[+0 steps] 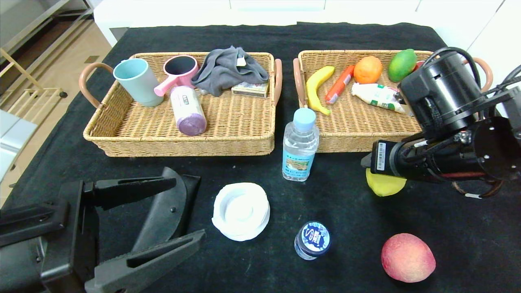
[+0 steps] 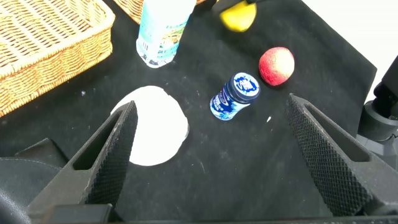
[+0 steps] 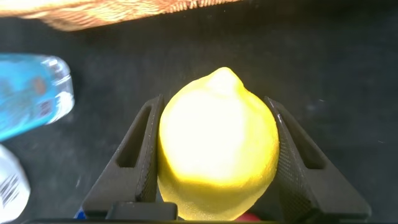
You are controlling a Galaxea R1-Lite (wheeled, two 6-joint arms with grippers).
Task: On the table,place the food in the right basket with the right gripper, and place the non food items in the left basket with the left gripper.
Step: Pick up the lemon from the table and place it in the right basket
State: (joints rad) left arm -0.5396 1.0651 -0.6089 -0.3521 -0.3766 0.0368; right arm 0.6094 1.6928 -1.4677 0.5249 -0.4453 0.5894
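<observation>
My right gripper (image 3: pixel 214 102) is shut on the yellow lemon (image 3: pixel 217 155), both fingers pressed against its sides. In the head view the lemon (image 1: pixel 384 185) shows under the right wrist, just in front of the right basket (image 1: pixel 354 140). My left gripper (image 1: pixel 189 209) stands open at the near left over the flat black glasses case (image 1: pixel 163 215), with nothing between its fingers (image 2: pixel 115 146). The white dish (image 1: pixel 241 211) lies beside it. On the table (image 1: pixel 350 211) stand a clear water bottle (image 1: pixel 300 146) and a small blue-capped bottle (image 1: pixel 312 240), with the red-pink peach (image 1: pixel 408 257) at near right.
The left basket (image 1: pixel 179 146) holds a pale blue cup (image 1: pixel 136 81), a pink mug (image 1: pixel 177 73), a grey cloth (image 1: pixel 228 69), a purple-ended canister (image 1: pixel 188 110) and a small box. The right basket holds a banana (image 1: pixel 315 87), a sausage, an orange (image 1: pixel 367 69), a mango and a pouch.
</observation>
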